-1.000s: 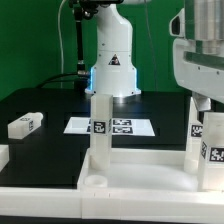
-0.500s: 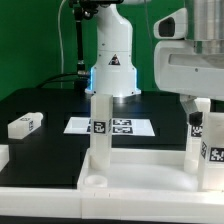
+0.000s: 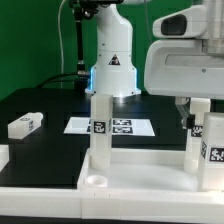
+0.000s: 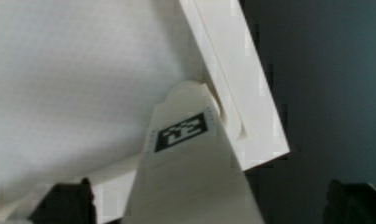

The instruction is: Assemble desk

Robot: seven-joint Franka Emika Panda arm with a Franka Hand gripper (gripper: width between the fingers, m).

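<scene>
We are putting legs on the big white plastic desk top [image 3: 140, 172]. It is lying flat along the bottom of the exterior view, rim side up, and its long side is running left to right. A white square middle leg [image 3: 100, 140] is standing straight up, and so are the inner right leg [image 3: 196, 145] and the edge leg [image 3: 214, 168]. A loose white leg [image 3: 25, 124] is lying flat and slanted on the black counter [image 3: 50, 100] at the left. The corner socket [image 3: 95, 181] at the lower left looks empty. The claw [image 4: 211, 200] is hanging by the right legs with its fingers wide apart, gripping nothing. A tagged leg [image 4: 188, 165] is sitting between them. We think this leg needs tightening: next the claw should squeeze it and turn it.
</scene>
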